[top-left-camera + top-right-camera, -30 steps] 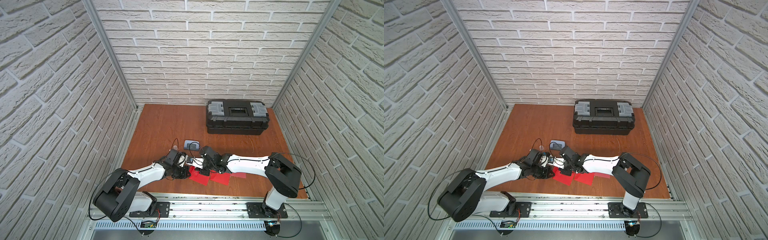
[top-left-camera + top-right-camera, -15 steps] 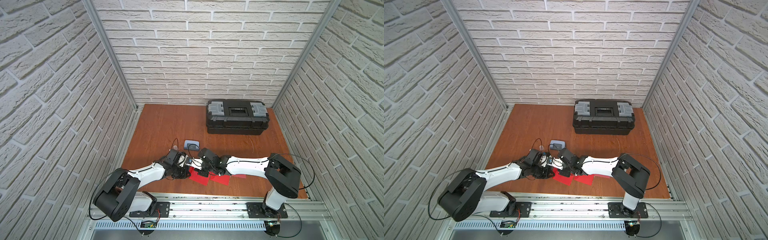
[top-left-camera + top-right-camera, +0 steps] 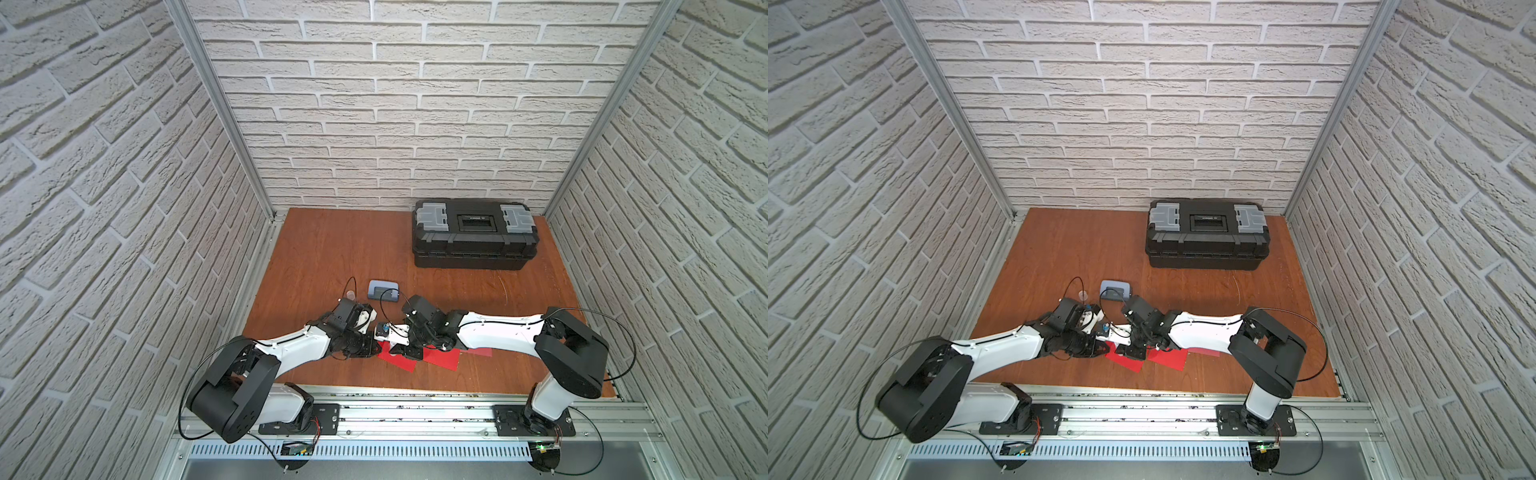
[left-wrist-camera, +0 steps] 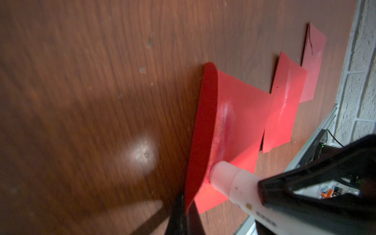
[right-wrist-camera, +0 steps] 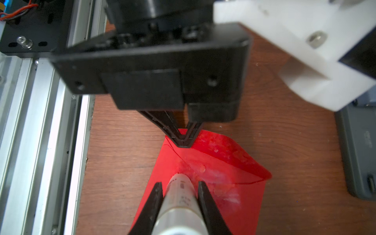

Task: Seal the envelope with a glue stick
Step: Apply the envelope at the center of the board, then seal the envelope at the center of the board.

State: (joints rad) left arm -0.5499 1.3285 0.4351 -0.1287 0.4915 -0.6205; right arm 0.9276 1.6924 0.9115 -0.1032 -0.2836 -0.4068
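In the lower middle of both top views, near the front edge of the brown wooden table [image 3: 332,249], the two arms meet nose to nose over a red paper envelope [image 3: 401,362] lying on the boards.

The left gripper [image 5: 184,142] has its black fingers pinched tight on the edge of the envelope's rounded flap [image 5: 223,160]. It holds the flap lifted and curled up off the envelope's body.

The right gripper [image 5: 180,184] is clamped around a white cylindrical glue stick [image 5: 179,205] with faint print on its tube, one finger [image 5: 203,199] on each side. The glue stick is tilted, with its bare end pressed onto the envelope just under the raised flap, close to the fold. Whitish glue smears [image 4: 225,122] run along that strip of paper. The left wrist camera shows the same contact, the stick's pale end [image 4: 227,179] butting against the red paper.

Two more red paper sheets [image 4: 284,105] lie flat to the right of the envelope in the top views. I cannot tell whether the nearer one touches it or overlaps it.

A grey-blue hole punch [image 3: 383,289] sits just above the grippers in the frame, apart from the envelope. A small clear plastic cap [image 3: 351,296] stands just to its left. A black plastic toolbox with grey latches [image 3: 473,232] sits closed at the upper right of the table, close to the back brick wall.
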